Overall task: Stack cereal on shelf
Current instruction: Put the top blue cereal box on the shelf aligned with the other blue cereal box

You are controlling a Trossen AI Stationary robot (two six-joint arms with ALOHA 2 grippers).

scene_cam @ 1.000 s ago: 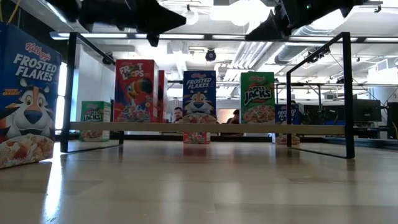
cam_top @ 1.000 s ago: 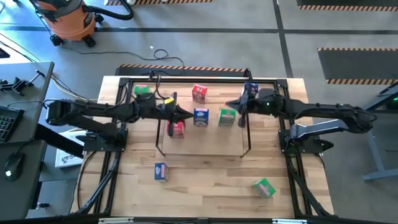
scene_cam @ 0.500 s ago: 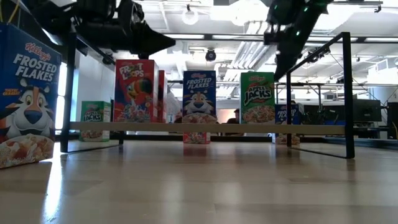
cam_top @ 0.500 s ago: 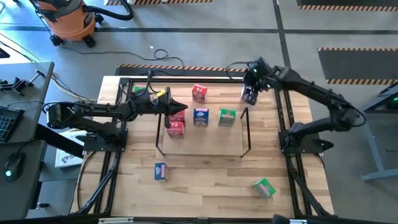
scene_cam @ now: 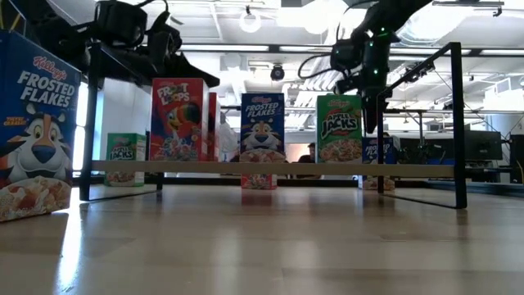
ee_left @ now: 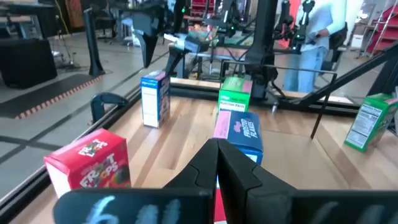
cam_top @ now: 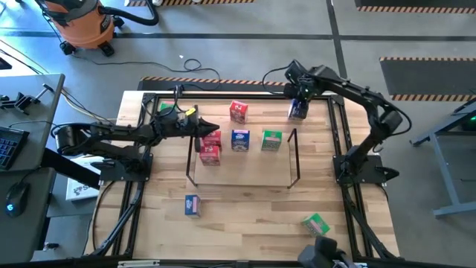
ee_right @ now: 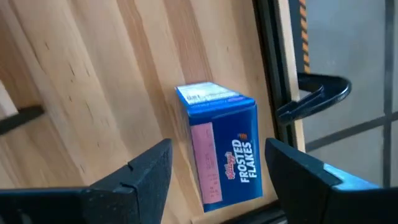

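Observation:
Three cereal boxes stand in a row on the black wire shelf (cam_top: 296, 160): red Froot Loops (cam_top: 210, 152), blue Frosted Flakes (cam_top: 239, 140), green Apple Jacks (cam_top: 271, 140). Another blue Frosted Flakes box (ee_right: 221, 149) stands upright on the table near the far right corner. My right gripper (cam_top: 299, 98) hangs over it, pointing down and open, with a finger (ee_right: 146, 171) on either side and clear of it. My left gripper (cam_top: 214, 128) is shut and level just above the red box on the shelf; it holds nothing.
Loose boxes stand on the table: red (cam_top: 238, 111) behind the shelf, green (cam_top: 169, 109) at the far left, blue (cam_top: 193, 205) near left, green (cam_top: 316, 223) near right. A black rail frame (cam_top: 338, 112) borders the tabletop, close beside the right gripper.
My right gripper has swung from the shelf's right end toward the table's far edge, tipped from level to pointing down, and opened over the blue box. My left gripper has drawn back toward the table's left edge and sunk a little, still shut.

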